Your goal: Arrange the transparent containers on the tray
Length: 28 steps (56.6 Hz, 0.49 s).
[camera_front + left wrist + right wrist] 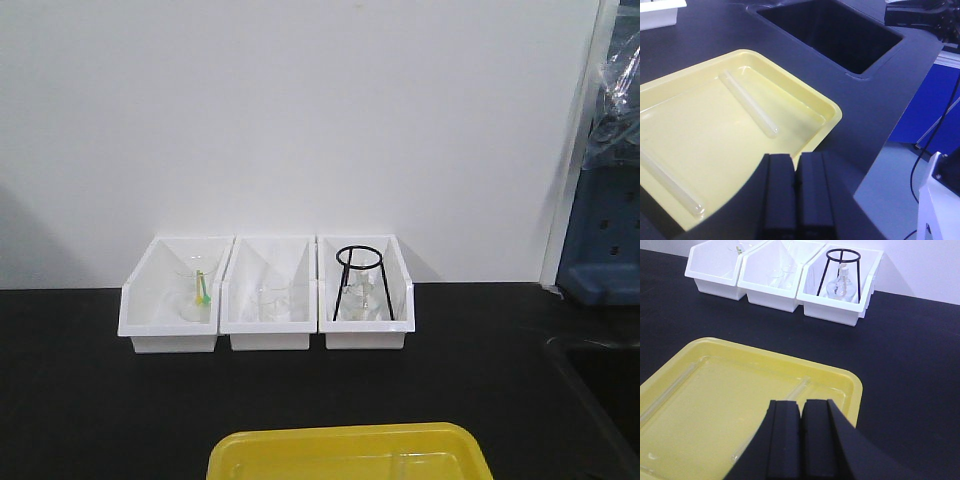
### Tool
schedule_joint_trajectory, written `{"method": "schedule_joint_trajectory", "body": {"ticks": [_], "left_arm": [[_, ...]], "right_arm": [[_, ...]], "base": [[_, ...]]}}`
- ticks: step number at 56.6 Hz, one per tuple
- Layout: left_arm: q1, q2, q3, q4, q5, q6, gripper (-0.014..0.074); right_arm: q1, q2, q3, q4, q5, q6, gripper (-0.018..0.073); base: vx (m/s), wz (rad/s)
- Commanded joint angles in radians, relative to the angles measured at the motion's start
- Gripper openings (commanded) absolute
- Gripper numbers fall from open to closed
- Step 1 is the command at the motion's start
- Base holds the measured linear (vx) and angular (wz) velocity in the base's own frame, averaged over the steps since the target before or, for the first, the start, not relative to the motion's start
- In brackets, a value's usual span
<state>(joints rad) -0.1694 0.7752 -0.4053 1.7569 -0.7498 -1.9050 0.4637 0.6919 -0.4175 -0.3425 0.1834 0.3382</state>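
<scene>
- Your left pincer [796, 175] sat at the bottom of its wrist view with its jaws pressed together and nothing between them; your right pincer [801, 422] showed the same, jaws together and empty.
- Both hung over the near edge of the yellow tray [832, 112], which lay on the black bench [900, 340] just ahead of them.
- Two test tubes were already lying flat in the tray. In the left wrist view, one test tube [747, 102] lay ahead of your left pincer, its long axis running away and to the left, its open rim toward the pincer.
- The other test tube [670, 182] lay along the tray's near-left side in that view, roughly parallel to the first and well apart from it.
- From the right wrist, a tube [775, 425] ran diagonally, away and to the right, so I'd judge that arm was no better lined up with it.
- No loose tube showed on the bench outside the tray, so the arranging looked largely done.
- Farther back stood three white bins [270, 295] against the wall, holding glassware and a black wire stand [358, 280].
- A sink [835, 35] was recessed beside the tray.
</scene>
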Motion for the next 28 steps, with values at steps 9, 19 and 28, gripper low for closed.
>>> {"method": "schedule_joint_trajectory", "body": {"ticks": [9,19,28], "left_arm": [[0.000,-0.006,-0.027,0.074,0.006,0.000,0.0002],[0.000,-0.006,-0.027,-0.003,-0.030,-0.051,0.0002],[0.000,-0.003,-0.027,-0.121,-0.008,0.052,0.0002]], "right_arm": [[-0.002,-0.003,-0.031,-0.016,-0.082,-0.009,-0.0008],[-0.002,-0.003,-0.031,-0.016,-0.082,-0.009,-0.0008],[-0.002,-0.003,-0.031,-0.016,-0.082,-0.009,-0.0008]], "base": [[0.00,0.00],[0.00,0.00],[0.00,0.00]]}}
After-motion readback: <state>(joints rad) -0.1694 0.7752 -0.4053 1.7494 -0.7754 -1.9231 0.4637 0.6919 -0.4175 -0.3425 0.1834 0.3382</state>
